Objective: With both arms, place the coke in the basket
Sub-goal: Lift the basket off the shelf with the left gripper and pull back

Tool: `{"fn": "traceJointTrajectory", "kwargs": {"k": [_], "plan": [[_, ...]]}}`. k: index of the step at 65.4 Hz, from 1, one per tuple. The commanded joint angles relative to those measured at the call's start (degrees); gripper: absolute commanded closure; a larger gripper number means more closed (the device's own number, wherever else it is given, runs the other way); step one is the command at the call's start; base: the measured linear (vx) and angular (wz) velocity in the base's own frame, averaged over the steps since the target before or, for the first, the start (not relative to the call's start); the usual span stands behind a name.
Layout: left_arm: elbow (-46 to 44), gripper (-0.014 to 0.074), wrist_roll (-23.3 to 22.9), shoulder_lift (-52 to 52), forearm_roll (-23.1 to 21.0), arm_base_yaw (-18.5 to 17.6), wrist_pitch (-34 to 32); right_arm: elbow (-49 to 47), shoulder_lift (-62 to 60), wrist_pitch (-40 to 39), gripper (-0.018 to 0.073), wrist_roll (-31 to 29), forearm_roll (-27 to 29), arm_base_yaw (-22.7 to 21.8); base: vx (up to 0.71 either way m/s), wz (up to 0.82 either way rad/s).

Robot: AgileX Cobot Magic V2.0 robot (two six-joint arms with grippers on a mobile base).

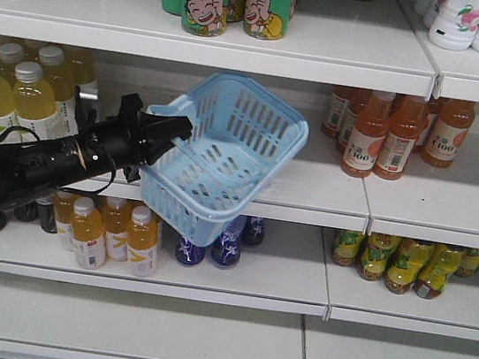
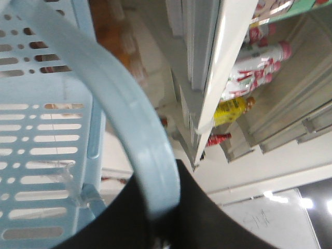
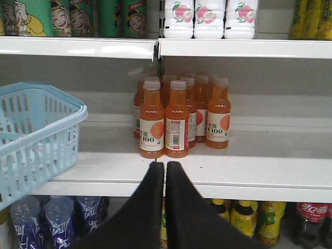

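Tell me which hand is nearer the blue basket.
Left. The left hand grips the basket; the right hand, shut and empty, is apart to its right, facing the orange juice bottles.

Tilted basket (image 1: 248,129) (at left gripper (image 1: 179,132))

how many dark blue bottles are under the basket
3 dark blue bottles: left, middle, right and further back, all on the shelf under the basket. The basket may hide more.
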Motion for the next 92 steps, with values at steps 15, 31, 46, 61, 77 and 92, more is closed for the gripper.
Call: {"fn": "traceJointTrajectory", "kwargs": {"k": [15, 31, 46, 61, 77, 92], "plan": [[2.5, 0.0604, -8.2, -7.4, 19.7, -6.6, -13.4, 0.6, -1.1, -4.0, 0.0564, -0.4, -0.4, -0.3, 0.0, 0.0], [13.8, 0.0603, -8.2, -16.7, 21.9, -12.1, -13.4, 0.6, -1.1, -4.0, 0.0564, -0.4, -0.4, -0.3, 0.0, 0.0], [19.3, 0.0603, -8.2, -27.8, 22.6, -13.8, -13.4, 0.6, -1.1, -4.0, 0.0564, -0.4, -0.4, -0.3, 0.0, 0.0], [19.6, 0.0603, -8.2, -40.4, 22.1, -14.3, -13.4, 0.6, -1.1, -4.0, 0.0564, -0.4, -0.4, -0.3, 0.0, 0.0], [19.6, 0.0603, -8.2, -50.5, 18.4, -14.3, -13.4, 0.6, -1.1, -4.0, 0.0564, -0.4, -0.4, -0.3, 0.0, 0.0], [19.6, 0.0603, -8.2, -52.7, 17.7, -14.3, -13.4, 0.6, -1.1, -4.0, 0.0564, -0.4, -0.4, -0.3, 0.0, 0.0]]}}
